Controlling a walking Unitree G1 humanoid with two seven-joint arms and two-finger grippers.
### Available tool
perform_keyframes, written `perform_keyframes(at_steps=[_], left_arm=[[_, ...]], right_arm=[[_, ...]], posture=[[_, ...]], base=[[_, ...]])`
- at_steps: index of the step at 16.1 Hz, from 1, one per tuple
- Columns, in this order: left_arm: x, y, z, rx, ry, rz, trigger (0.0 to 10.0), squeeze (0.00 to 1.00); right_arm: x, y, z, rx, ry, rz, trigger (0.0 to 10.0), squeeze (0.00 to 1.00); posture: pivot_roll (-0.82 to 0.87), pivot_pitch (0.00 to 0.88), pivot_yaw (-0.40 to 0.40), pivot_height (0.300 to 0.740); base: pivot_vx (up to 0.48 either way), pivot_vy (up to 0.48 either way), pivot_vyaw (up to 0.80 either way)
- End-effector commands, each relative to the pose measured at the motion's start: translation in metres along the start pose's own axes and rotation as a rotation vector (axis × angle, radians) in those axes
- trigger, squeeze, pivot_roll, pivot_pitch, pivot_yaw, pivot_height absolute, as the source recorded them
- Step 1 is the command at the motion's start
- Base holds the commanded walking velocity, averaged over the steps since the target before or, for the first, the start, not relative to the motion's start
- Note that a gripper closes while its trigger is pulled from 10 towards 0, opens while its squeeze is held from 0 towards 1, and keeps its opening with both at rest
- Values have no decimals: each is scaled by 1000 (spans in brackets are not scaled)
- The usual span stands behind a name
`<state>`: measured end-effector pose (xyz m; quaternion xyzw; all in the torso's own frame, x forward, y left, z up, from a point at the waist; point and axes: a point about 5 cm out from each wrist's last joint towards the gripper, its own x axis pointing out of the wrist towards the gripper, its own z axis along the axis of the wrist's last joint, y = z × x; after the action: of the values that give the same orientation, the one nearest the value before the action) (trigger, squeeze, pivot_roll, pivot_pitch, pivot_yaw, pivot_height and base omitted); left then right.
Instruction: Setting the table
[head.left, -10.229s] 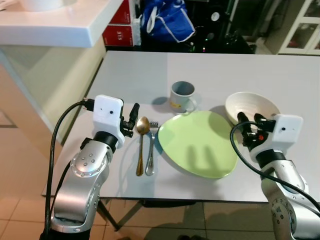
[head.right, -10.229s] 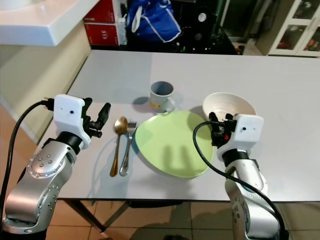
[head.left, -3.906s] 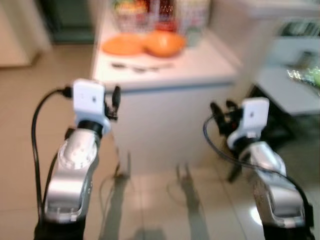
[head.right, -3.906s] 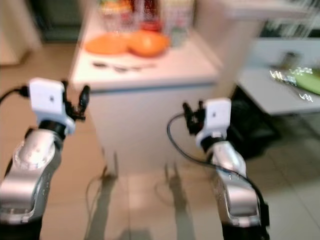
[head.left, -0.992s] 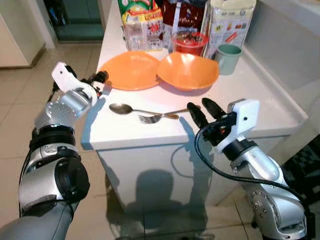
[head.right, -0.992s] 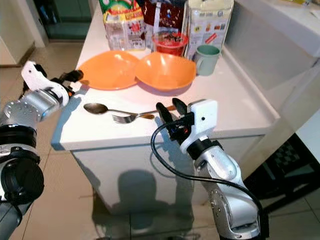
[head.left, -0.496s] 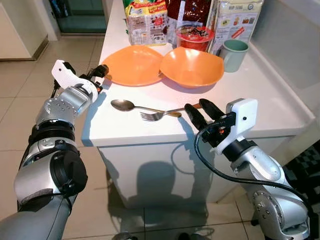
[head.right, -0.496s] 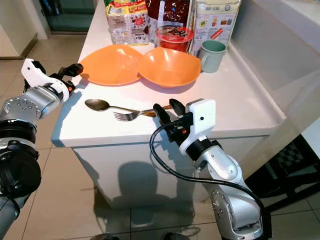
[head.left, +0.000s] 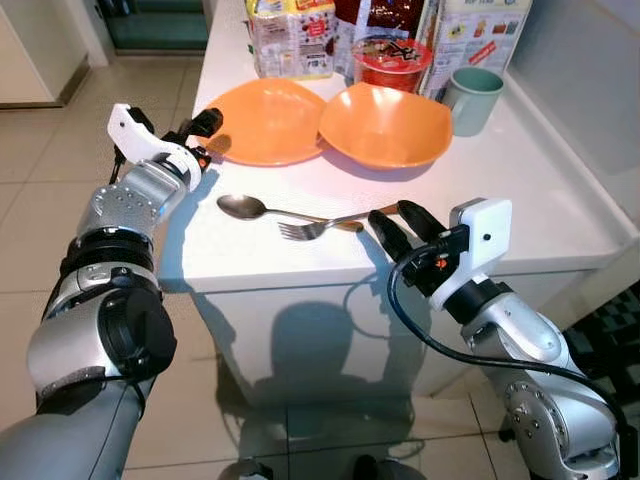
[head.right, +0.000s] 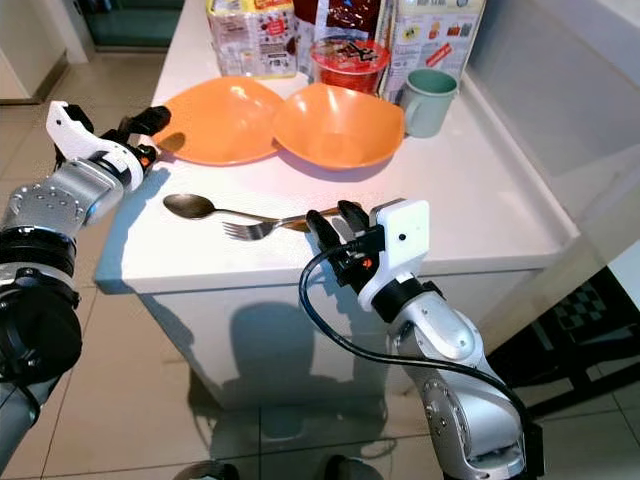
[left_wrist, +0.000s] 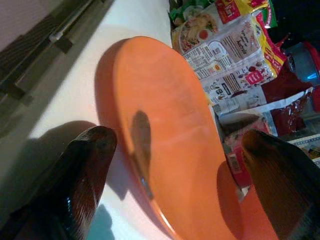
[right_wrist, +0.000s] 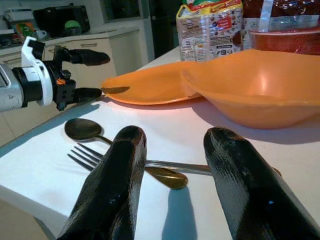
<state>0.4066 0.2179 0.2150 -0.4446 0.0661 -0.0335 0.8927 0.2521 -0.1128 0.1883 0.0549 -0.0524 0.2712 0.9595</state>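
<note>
The left pincer (head.left: 205, 135) stood open and empty at the near rim of the orange plate (head.left: 265, 120), one finger above the rim and one below, while the right pincer (head.right: 333, 222), also spread and holding nothing, hovered over the handles of the spoon (head.right: 190, 207) and fork (head.right: 250, 230) lying on the white tabletop (head.left: 500, 190). To do it well, the left likely needed to slide further onto the rim before closing. The right should drop low so both handles sat between its fingers.
</note>
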Motion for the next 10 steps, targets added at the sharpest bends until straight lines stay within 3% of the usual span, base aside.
perform_keyframes(at_steps=[1, 6, 10], left_arm=[[0, -2, 3, 27, 6, -2, 10000, 0], [3, -5, -9, -74, 58, -42, 10000, 0], [8, -15, -22, -100, 108, -81, 10000, 0]], right_arm=[[-2, 2, 6, -8, -17, 7, 10000, 0], [-1, 1, 7, -5, -22, 4, 10000, 0], [-1, 2, 7, -2, -23, 6, 10000, 0]], posture=[[-7, 103, -18, 740], [-9, 96, -15, 740], [-9, 96, -14, 740]], base=[[0, 0, 0], [0, 0, 0], [0, 0, 0]])
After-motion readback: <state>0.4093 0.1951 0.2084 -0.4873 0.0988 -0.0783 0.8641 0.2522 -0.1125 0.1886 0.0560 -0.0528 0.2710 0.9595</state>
